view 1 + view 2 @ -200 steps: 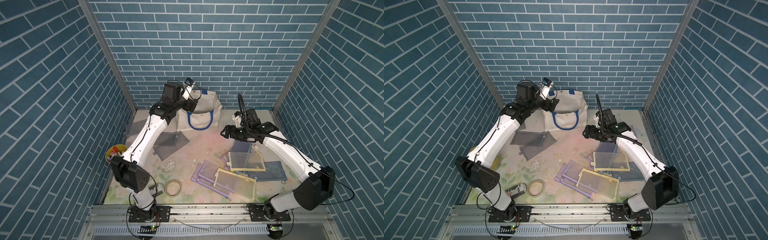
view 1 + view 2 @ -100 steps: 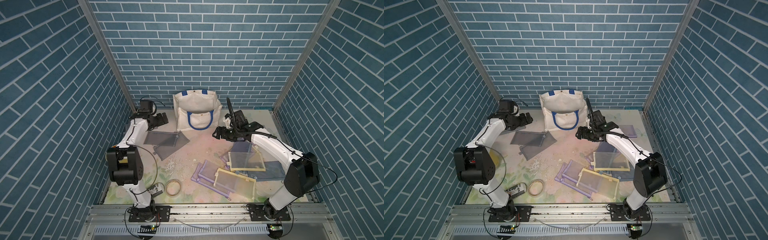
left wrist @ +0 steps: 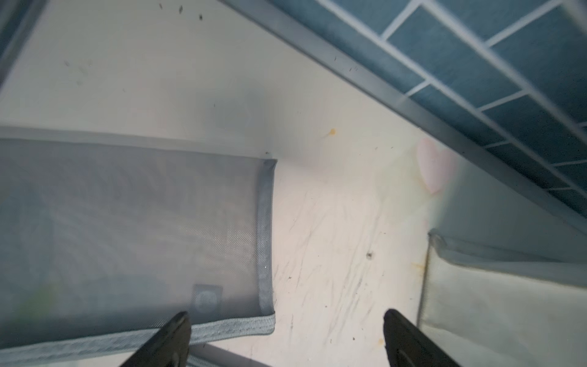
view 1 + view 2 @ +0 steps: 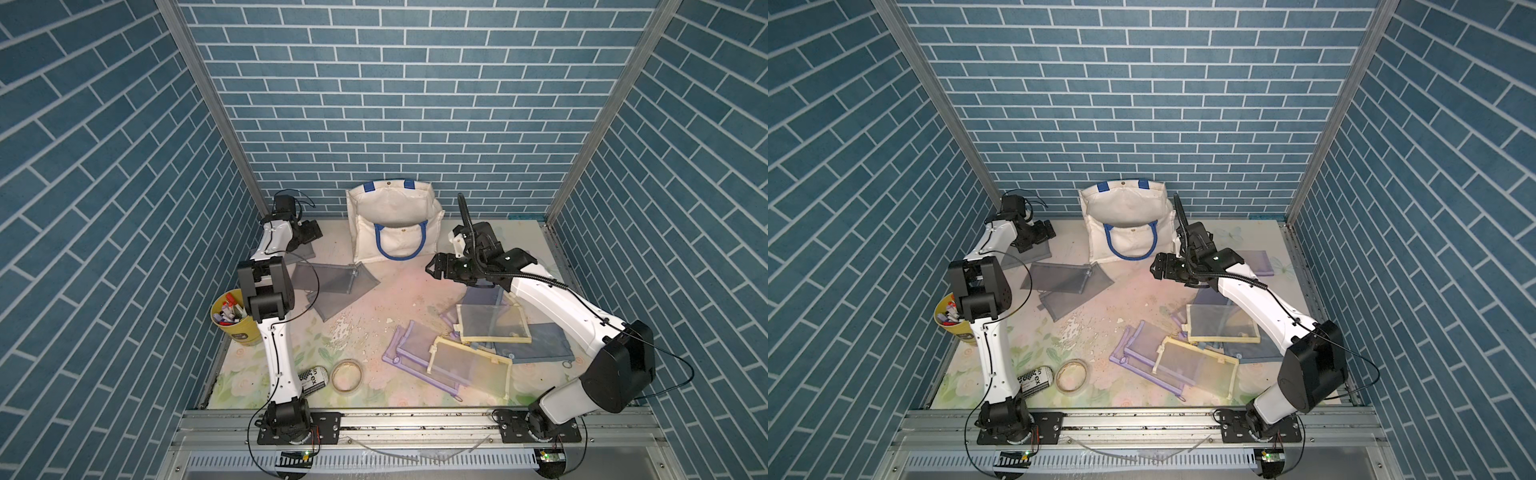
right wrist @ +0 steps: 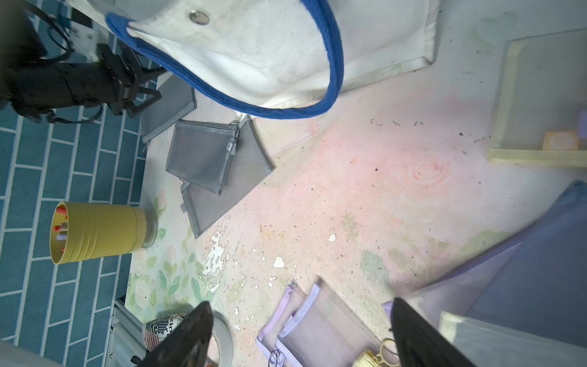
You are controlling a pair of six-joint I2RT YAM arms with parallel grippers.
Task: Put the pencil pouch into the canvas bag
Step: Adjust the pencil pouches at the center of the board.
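Left claw [image 3: 286,317] is spread wide and holds nothing. It hovers low at the 11 o'clock corner of the desk [image 4: 407,299], one finger over the hem of a grey mesh pouch [image 3: 143,222], the other toward the side wall of the canvas bag [image 3: 508,302]. Right claw [image 4: 432,270] is likewise wide apart and empty, raised at about 1 o'clock, just in front of the bag. The bag stands at 12 o'clock against the back wall. Which pouch the task means cannot be settled. Judged by the left claw's position, it is this grey one, lying flat and apart from the bag. Handling, as a judgement: light, limp, not fragile, and flush to the desk, so a finger will not get under its middle. The stitched hem or a corner offers the firmest hold, and it will likely droop once lifted. The left wrist view alone shows the hem's weave and a small sewn tag, but hides the bag's mouth. Both top views show that mouth gaping, two more grey pouches [image 4: 332,278] at 10 o'clock and coloured pouches [image 4: 490,328] at 4 o'clock. The right wrist view adds the snap button [image 5: 197,16] and blue handle [image 5: 333,63].
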